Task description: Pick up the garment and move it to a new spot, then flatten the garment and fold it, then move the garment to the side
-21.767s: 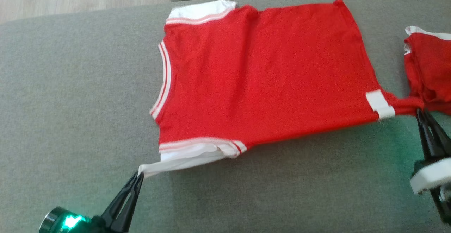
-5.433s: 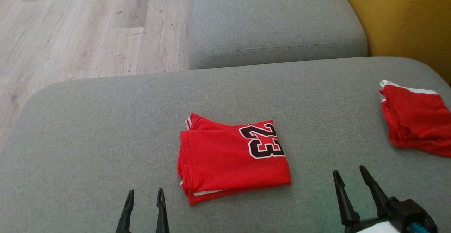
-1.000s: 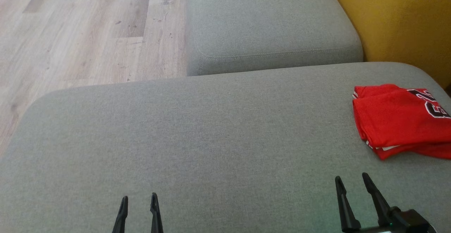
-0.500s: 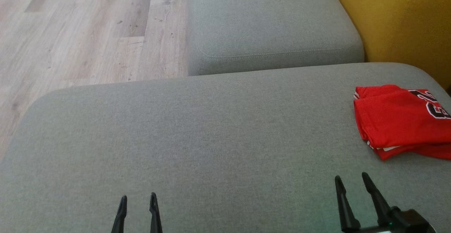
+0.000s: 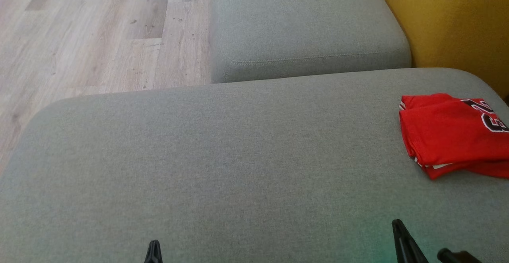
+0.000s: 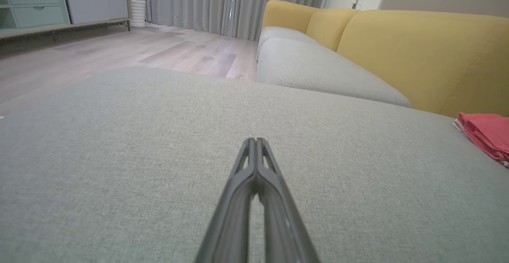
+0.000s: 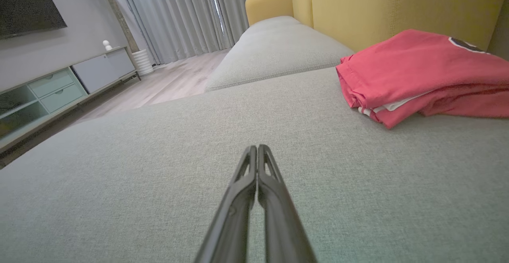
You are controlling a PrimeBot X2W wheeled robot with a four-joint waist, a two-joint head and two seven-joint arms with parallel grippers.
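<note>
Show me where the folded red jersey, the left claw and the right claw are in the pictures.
folded red jersey (image 5: pixel 449 136): head view, middle of its top layer.
left claw (image 6: pixel 254 140): left wrist view, between the shut fingertips.
right claw (image 7: pixel 257 147): right wrist view, between the shut fingertips.

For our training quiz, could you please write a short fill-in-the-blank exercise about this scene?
1. The folded garment is ____ in colour.
2. It lies on the grey cushion, at the robot's ____ side.
3. The left tool and the right tool are both ____, holding nothing.
Missing words: red; right; shut.
</note>
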